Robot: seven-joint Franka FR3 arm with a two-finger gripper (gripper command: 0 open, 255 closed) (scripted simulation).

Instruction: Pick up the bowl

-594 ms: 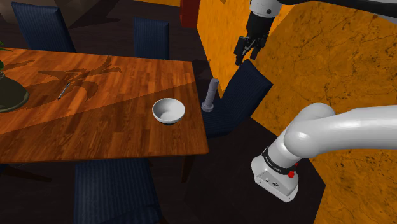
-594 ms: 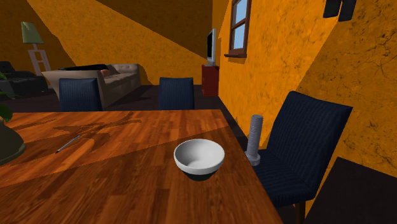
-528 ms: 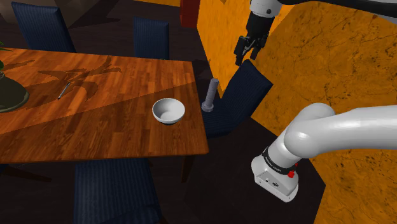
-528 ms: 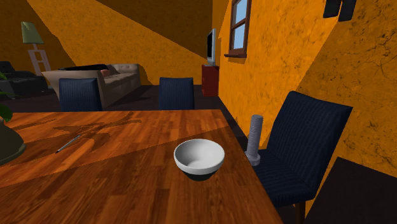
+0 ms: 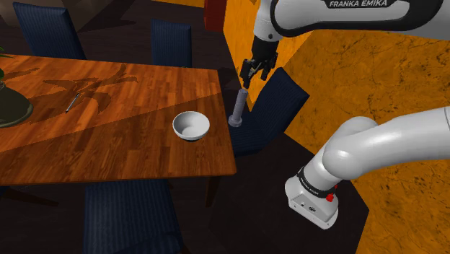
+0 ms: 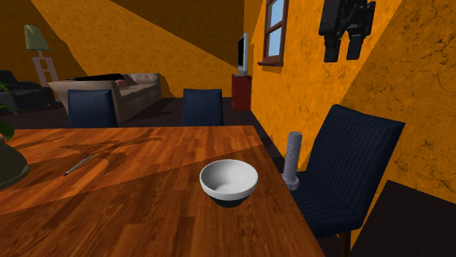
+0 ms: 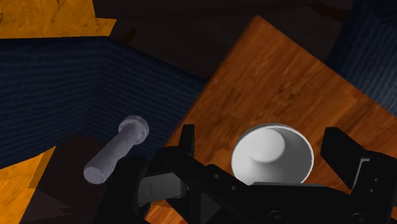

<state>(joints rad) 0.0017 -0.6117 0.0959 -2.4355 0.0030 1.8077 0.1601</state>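
Bowl (image 5: pixel 191 125) first: it is white, upright with its mouth up, and it sits on the wooden tabletop (image 5: pixel 108 137) near the edge that faces the dark blue chair (image 5: pixel 278 108), about midway along that edge and short of either corner. Your gripper (image 5: pixel 254 78) hangs high in the air with its two black fingers spread apart and nothing between them. It is not over the bowl. In the shoulder view it hovers past the tabletop's edge, above the chair and nearly over the grey bolt-shaped thing (image 5: pixel 239 107) that stands upright just off that edge.

So from the hand the bowl lies down and inward across the edge, toward the shoulder view's left. In the wrist view the bowl appears between the fingers, but far below them and untouched. Being round, it has no long axis to match, so any part of the rim should serve. I judge the bolt-shaped thing to be the hazard on the way down.
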